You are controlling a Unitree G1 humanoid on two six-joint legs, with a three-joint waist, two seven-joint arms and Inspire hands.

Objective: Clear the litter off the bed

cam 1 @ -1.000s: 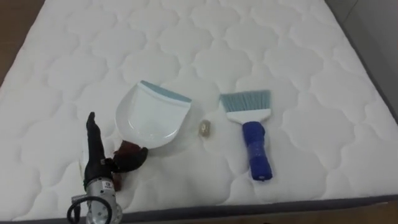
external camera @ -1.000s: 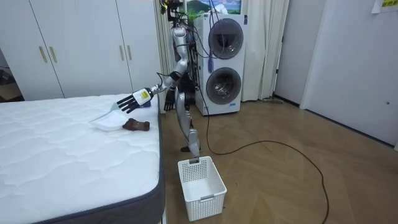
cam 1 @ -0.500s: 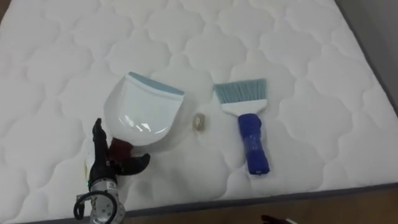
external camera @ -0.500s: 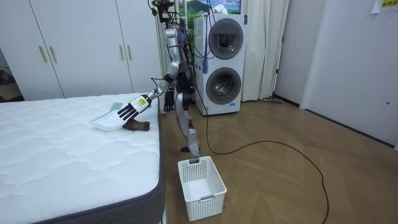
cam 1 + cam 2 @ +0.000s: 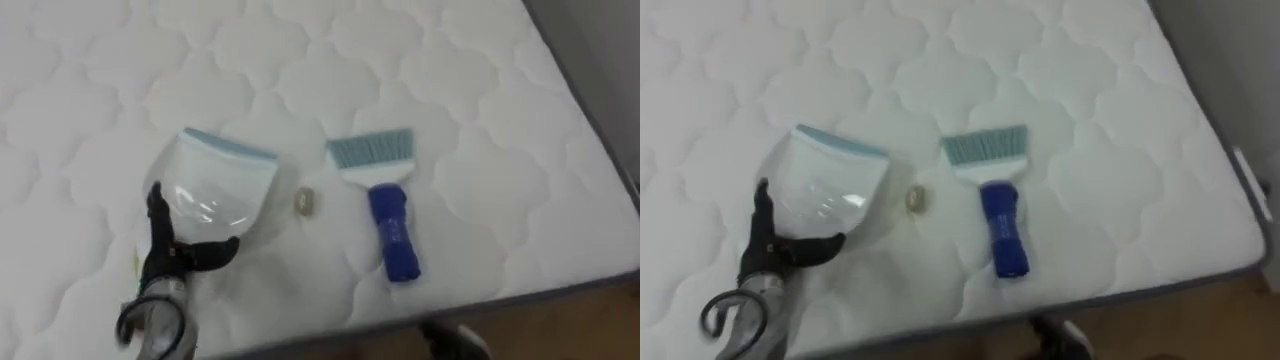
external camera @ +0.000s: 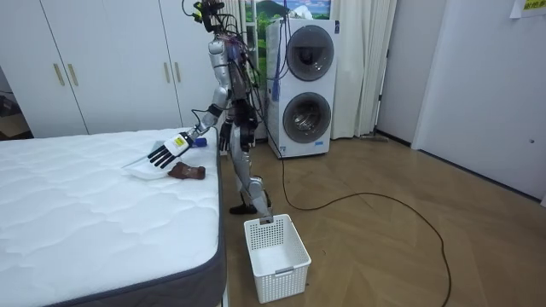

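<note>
The left hand [image 5: 168, 262] has moved forward since a second ago and now lies over the near end of the dustpan [image 5: 222, 187]. It covers the dark handle that earlier showed beside it in the eye views. In the room view the robot has come closer to the side of the bed. The hand is open, with straight fingers pointing up the mattress [image 5: 430, 90] and the thumb spread out to the side, and it holds nothing.

The room view shows what the eye views hide. There the hand [image 6: 162, 154] hovers above the dustpan [image 6: 143, 168], and the reddish-brown handle [image 6: 187, 172] lies on the mattress on the room view's right of the dustpan. The right hand [image 6: 225, 143] hangs low by the hip.

The eye views show the small things. One pale scrap [image 5: 307, 202] lies just beside the dustpan's right edge. One hand brush [image 5: 386, 205] with a blue grip and teal bristles lies farther right of the dustpan, apart from it, its bristles pointing away from the robot.

In all there is one white dustpan with a teal lip, one brush and one scrap. One white laundry basket [image 6: 275, 256] stands on the floor, well apart from the dustpan, near the robot's feet.
</note>
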